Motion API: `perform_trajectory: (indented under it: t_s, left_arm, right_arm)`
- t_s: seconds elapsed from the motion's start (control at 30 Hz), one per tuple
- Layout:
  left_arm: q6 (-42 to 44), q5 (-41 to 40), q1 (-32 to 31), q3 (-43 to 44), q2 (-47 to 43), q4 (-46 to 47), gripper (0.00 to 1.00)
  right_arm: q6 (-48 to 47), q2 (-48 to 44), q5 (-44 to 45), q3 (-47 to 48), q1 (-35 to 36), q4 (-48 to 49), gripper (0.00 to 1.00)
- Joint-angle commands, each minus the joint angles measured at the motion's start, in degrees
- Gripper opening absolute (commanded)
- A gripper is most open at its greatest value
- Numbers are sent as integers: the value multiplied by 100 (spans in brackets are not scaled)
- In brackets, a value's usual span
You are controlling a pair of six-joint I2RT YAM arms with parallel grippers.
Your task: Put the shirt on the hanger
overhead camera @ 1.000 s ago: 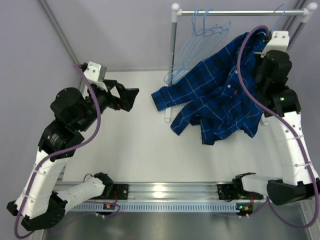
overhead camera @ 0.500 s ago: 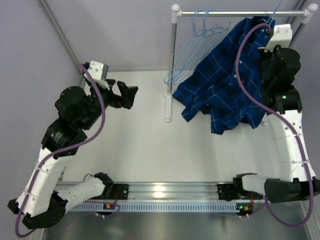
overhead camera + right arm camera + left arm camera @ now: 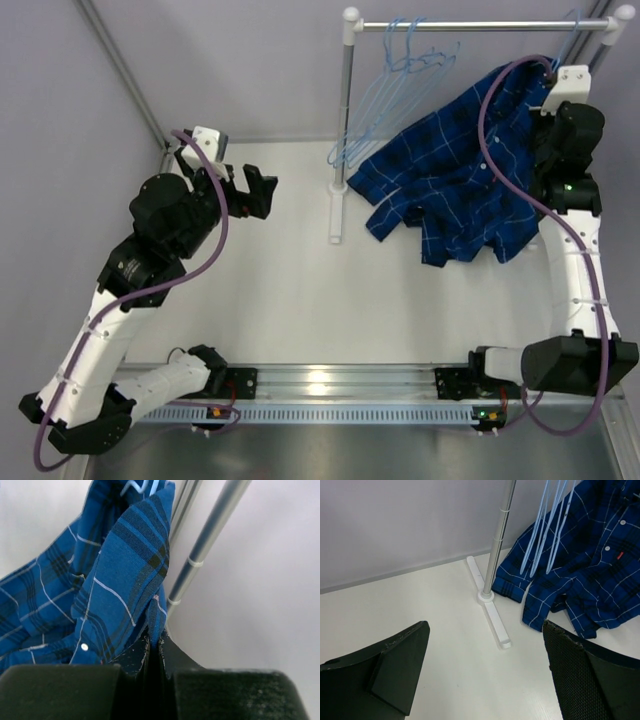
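The dark blue plaid shirt (image 3: 450,190) hangs in a bunch below the right end of the rack's rail, its lower folds resting on the table. My right gripper (image 3: 155,644) is shut on a fold of the shirt (image 3: 120,580) just beside the rack's right post (image 3: 200,560). A pale wire piece of a hanger (image 3: 134,487) shows at the top of the cloth, and its hook (image 3: 571,30) reaches up at the rail. My left gripper (image 3: 256,190) is open and empty over the bare table, left of the rack, facing the shirt (image 3: 590,580).
Several spare pale-blue hangers (image 3: 385,100) hang from the rail (image 3: 470,25) near its left post (image 3: 345,120). The post's white foot (image 3: 492,615) lies on the table between my left gripper and the shirt. Grey walls close in behind and on the left.
The right arm has drawn the shirt toward the rail's right end, pulling its spread hem and sleeve off the middle of the table. The left arm has come down slightly, still open.
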Motion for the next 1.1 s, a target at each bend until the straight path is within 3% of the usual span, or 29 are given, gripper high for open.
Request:
perform_trajectory:
  t_s: [0.0, 0.4, 0.67, 0.9, 0.97, 1.0, 1.07]
  left_arm:
    - [-7, -191, 18, -133, -58, 393, 98]
    - [-42, -402, 9, -458, -23, 578, 98]
    - [-59, -429, 18, -406, 100, 639, 98]
    - [-182, -525, 27, -484, 188, 657, 98]
    - [-217, -569, 36, -520, 188, 692, 98]
    - [-261, -595, 44, -529, 223, 709, 98]
    - [-279, -552, 106, -529, 276, 753, 98]
  right_arm:
    - [9, -219, -301, -259, -258, 797, 0]
    - [272, -229, -1207, -1666, -821, 2001, 0]
    - [843, 70, -1259, -1211, -1339, 1949, 0]
    - [870, 536, -1899, -339, -1516, 1079, 1]
    - [957, 537, -2102, -260, -1516, 930, 9]
    - [993, 467, -2295, -251, -1516, 825, 29]
    - [1037, 353, -2550, -172, -1516, 640, 55]
